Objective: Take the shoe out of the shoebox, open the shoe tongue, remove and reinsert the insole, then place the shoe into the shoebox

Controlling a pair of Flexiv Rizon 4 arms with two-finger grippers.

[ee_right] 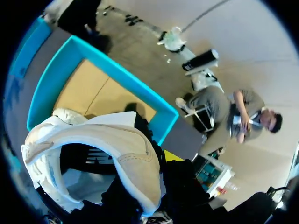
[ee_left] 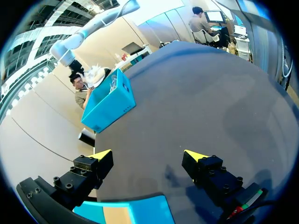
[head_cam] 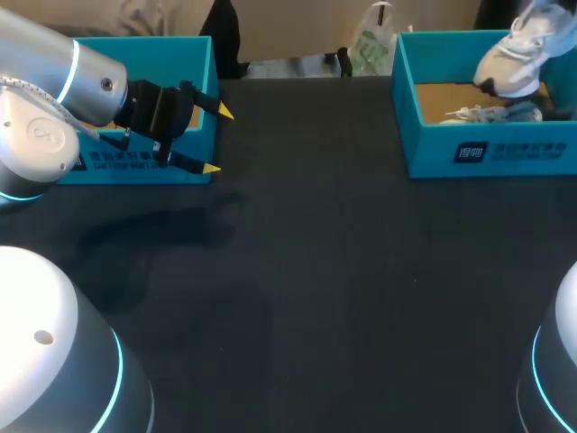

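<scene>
Right gripper apparently pinches the white shoe above the shoebox at the table's far right corner; left gripper gapes wide, empty.

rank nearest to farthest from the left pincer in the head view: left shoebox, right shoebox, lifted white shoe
1. left shoebox, just behind the left pincer
2. right shoebox, across the table
3. white shoe, above that box's far right

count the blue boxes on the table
2. The left box sits at the table's far left, behind the left gripper. The right box sits at the far right, a shoe held above it. None looks hidden.
</scene>
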